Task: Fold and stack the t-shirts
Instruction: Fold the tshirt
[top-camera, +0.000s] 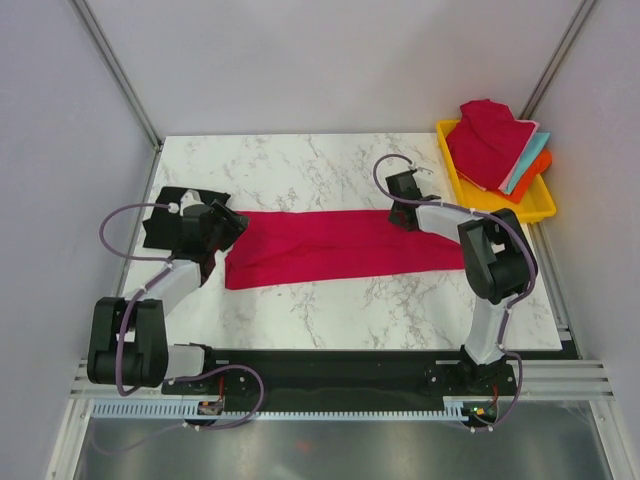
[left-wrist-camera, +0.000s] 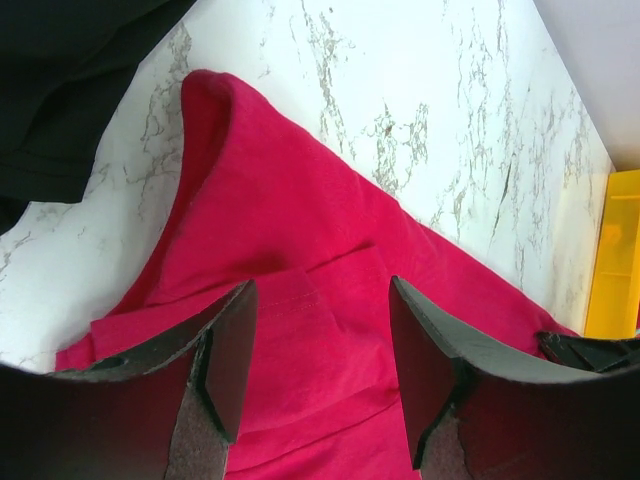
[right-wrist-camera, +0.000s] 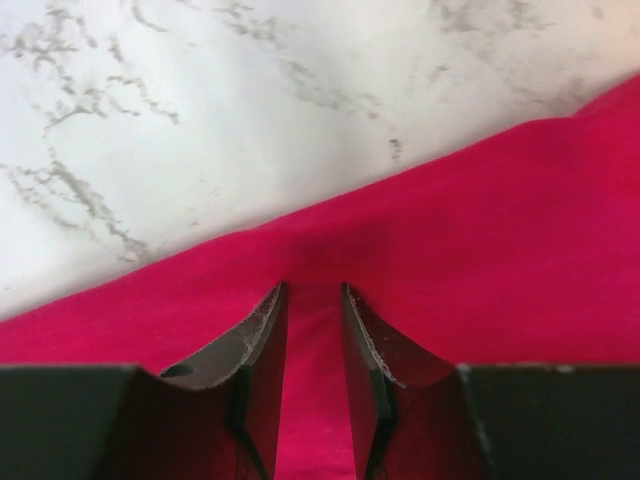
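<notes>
A crimson red t-shirt (top-camera: 340, 245) lies folded into a long band across the marble table. My left gripper (top-camera: 232, 228) sits at the band's left end. In the left wrist view it (left-wrist-camera: 320, 300) is open, with the flat red cloth (left-wrist-camera: 280, 200) under the wide gap. My right gripper (top-camera: 403, 215) is at the far edge of the band's right end. In the right wrist view its jaws (right-wrist-camera: 313, 292) stand close together but apart, pressed into the red cloth (right-wrist-camera: 480, 230), with a strip of cloth in the narrow gap. A black t-shirt (top-camera: 165, 205) lies just left of the left gripper.
A yellow tray (top-camera: 500, 207) stands at the back right corner, holding a pile of red cloth (top-camera: 485, 140) over a teal piece (top-camera: 525, 160) and an orange piece (top-camera: 542, 165). Grey walls close in the table on three sides. The tray's edge (left-wrist-camera: 610, 250) shows in the left wrist view.
</notes>
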